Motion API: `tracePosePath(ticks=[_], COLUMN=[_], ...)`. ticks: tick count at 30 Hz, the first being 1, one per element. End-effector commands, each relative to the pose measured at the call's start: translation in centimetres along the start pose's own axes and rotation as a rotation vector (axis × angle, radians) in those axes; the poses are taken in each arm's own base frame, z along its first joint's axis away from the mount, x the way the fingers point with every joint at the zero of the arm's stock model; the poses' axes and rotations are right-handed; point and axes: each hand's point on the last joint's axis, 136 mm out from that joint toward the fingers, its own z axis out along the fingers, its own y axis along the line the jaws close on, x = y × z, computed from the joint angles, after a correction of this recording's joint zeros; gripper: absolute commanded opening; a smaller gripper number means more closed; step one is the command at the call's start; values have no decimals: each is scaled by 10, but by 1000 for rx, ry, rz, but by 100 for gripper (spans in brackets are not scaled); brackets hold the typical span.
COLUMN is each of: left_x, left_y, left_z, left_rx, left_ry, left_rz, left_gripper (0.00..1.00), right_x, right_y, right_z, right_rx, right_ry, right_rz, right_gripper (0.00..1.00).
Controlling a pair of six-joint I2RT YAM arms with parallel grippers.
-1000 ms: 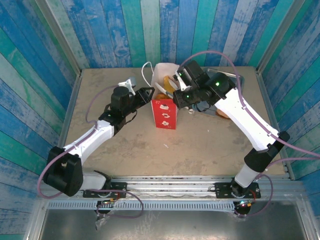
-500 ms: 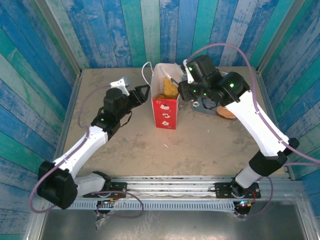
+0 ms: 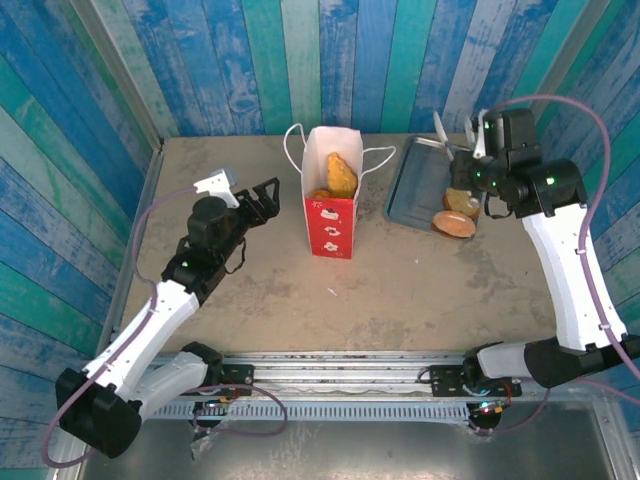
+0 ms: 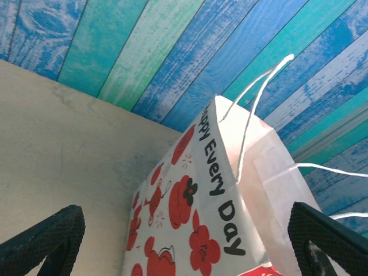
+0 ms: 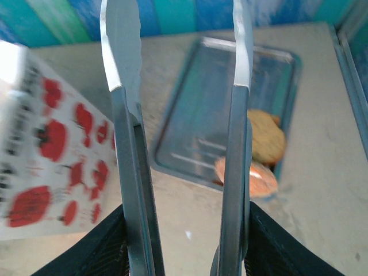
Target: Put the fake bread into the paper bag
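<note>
Your left arm point(image 3: 150, 320) reaches diagonally from its base towards the middle of the worktop point(image 3: 400, 290), and its wrist points at the left side of the paper bag point(image 3: 330, 228). The left hand point(image 3: 268, 198) is spread wide and empty, just short of the bag without touching it. Your right arm point(image 3: 570, 270) rises steeply from its base and bends at the top. The right hand point(image 3: 478, 165) hangs over the far right end of the tray point(image 3: 412, 185). That hand is pressed onto the two blades of the tongs point(image 3: 442, 128), whose tips stand apart and hold nothing. The bag stands upright with its mouth open. Fake bread point(image 3: 340, 175) shows inside it, a golden piece above a darker one. Two more pieces point(image 3: 455, 224) lie at the tray's near right end, below the tongs.
</note>
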Motion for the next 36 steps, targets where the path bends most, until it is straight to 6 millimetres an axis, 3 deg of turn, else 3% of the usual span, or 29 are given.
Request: tracePosePath(ticks=[1,6,12,15,19,27,36], left_x=[1,4,9,10,10,10,11], left_y=[8,12,14,14,13,15,18], left_z=[-5,-3,2,5,7,8,10], left_rx=[-35,-40,-38,-38,-38,-44,-65], left_ry=[-15,-16,-17,-10,-5,-8,0], left_rz=[37,54,72,88,103,112,127], left_gripper=[97,96,94,94,94,94,94], right_x=[36,90,127,131,129,148,153], right_y=[-19,-52,-75,-87,-85,-94,-100], right_z=[21,39,48,52,59,74,92], right_rx=[1,77,153,210,193,191,205], right_ry=[132,278,380,409,433,534,552], right_rz=[11,63,2,-64,-121,-299,-374], right_gripper=[50,50,54,54,56,58,59])
